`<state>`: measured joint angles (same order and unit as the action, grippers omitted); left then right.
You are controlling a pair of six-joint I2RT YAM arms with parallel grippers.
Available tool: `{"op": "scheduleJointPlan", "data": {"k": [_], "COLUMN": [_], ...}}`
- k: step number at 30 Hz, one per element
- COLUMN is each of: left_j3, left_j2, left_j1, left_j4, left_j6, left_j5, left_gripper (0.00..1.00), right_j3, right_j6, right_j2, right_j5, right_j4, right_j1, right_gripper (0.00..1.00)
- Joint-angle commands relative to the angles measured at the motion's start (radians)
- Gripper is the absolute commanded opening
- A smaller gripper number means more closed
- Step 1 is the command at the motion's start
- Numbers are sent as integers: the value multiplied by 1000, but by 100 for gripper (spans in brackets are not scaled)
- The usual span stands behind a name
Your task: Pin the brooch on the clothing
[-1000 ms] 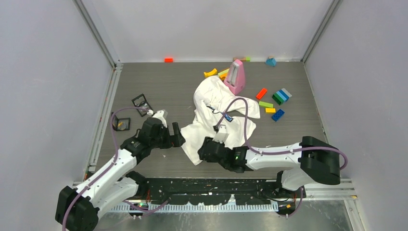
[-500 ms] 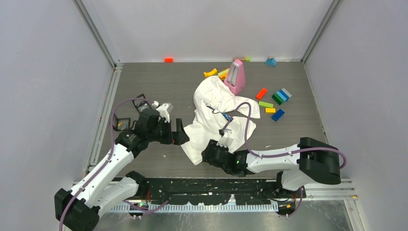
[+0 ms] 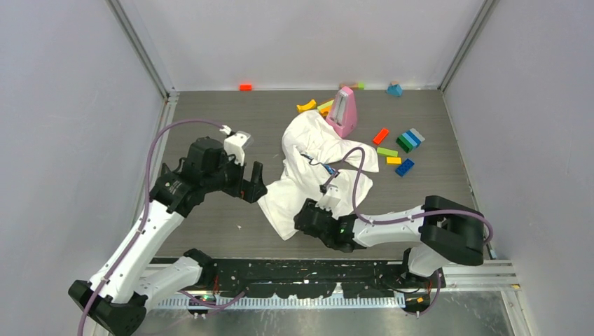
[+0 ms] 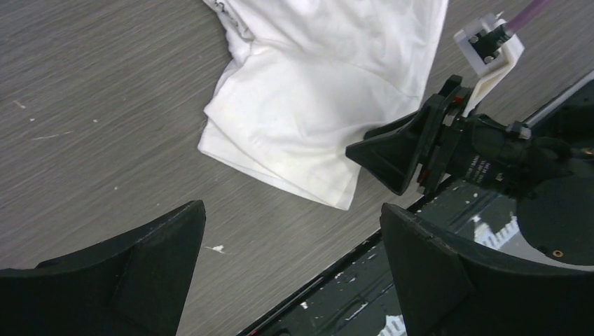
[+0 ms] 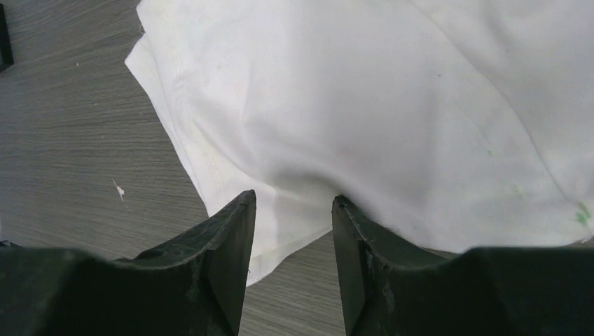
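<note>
Fingers of the right pincer (image 5: 294, 199) stand partly apart and have the clothing (image 5: 392, 98) between them, close to the white T-shirt's near corner. Creases in the cloth run into the gap.

From the left wrist, that same black pincer lies low on the shirt's near edge. The left pincer (image 4: 291, 208) is spread wide, well above the grey wood-grain surface (image 3: 231, 119). Between its jaws the surface and the shirt's corner show. From above, the left pincer hangs just left of that corner, apart from the cloth, with a purple cable (image 3: 150, 175) looping along its arm.

The clothing lies crumpled in the middle of the surface and stretches from the right pincer toward the back. A small dark and blue patch shows near its centre; what it is cannot be told.

Its far end lies just beside an upright pink object (image 3: 343, 112). Coloured blocks (image 3: 403, 143) are scattered to the right of the shirt, and an orange block (image 3: 245, 87) lies at the back wall.
</note>
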<state>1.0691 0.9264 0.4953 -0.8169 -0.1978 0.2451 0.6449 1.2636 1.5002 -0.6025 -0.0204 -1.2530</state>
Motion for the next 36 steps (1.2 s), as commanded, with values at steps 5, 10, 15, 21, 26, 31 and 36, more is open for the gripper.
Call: {"op": "scheduleJointPlan", "data": {"k": [5,10,15,21,26,31,36], "left_j3": [-61,-97,-116,-141,-150,-160,-164], "left_j2": [5,27,7,-30,-53,-85,-99], "left_j1": [-4,-4,-4,-4,-4,-4,-6], "left_j4": [38,67,78,90,90,97,98], "left_j6": [86,83,77,71,68,66,65], "left_j5": [-77,-128,-155,-192,-231,-237,-270], "left_gripper": [100,100,100,100,100,100,100], "right_j3": [55,93,132,159,172,159,59], "right_j6": [-6,-45,-94,-152,-232,-304,-392], "right_j2": [74,112,164,140,20,-141,-338], "right_j5": [-8,-23,-65,-131,-228,-364,-331], "right_j4": [-63,-31,9,114,218,384,418], "right_j1": [29,41,61,88,109,161,292], "right_gripper": [50,48,25,1,1,0,0]}}
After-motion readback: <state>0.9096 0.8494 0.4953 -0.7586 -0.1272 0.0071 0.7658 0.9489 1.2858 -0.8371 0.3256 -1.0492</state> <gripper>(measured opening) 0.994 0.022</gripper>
